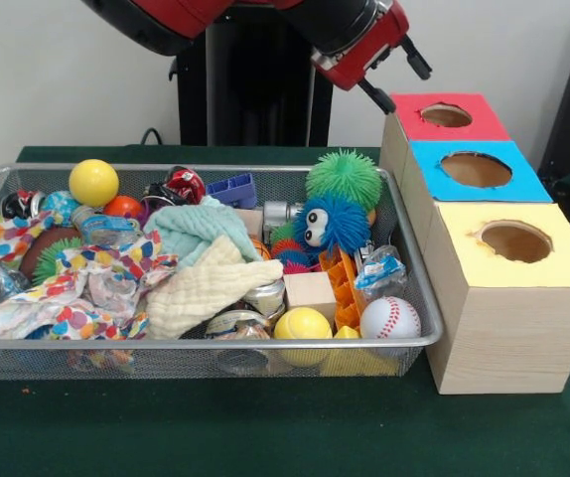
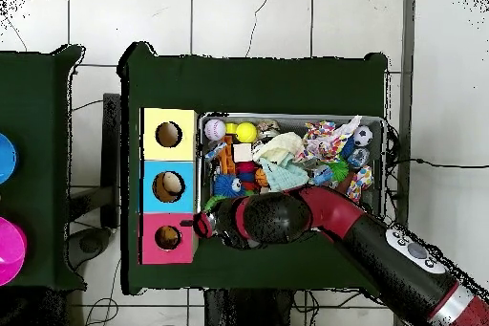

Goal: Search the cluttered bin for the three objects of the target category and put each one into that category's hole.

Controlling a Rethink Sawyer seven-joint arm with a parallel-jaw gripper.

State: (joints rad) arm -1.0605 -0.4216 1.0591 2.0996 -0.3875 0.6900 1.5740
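The red and black robot arm hangs above the far right corner of the wide silver wire-mesh tray (image 1: 419,343), and its gripper (image 1: 394,78) sits high in the air beside the red-topped wooden box (image 1: 409,124). The gripper is open and empty.

The green spiky rubber puffball (image 1: 345,177) lies at the far right of the tray, and the blue spiky puffball with googly eyes (image 1: 330,224) is just in front of it, touching it. No tiger plush is visible; it may be under the coloured spotted cloths (image 1: 76,283).

The risk, I think, is a bad grasp: the two puffballs press together, so one can drag the other. The soft spikes can also slip. The round hole (image 1: 446,115) is near the blue-topped box (image 1: 476,169), so a drop may miss.
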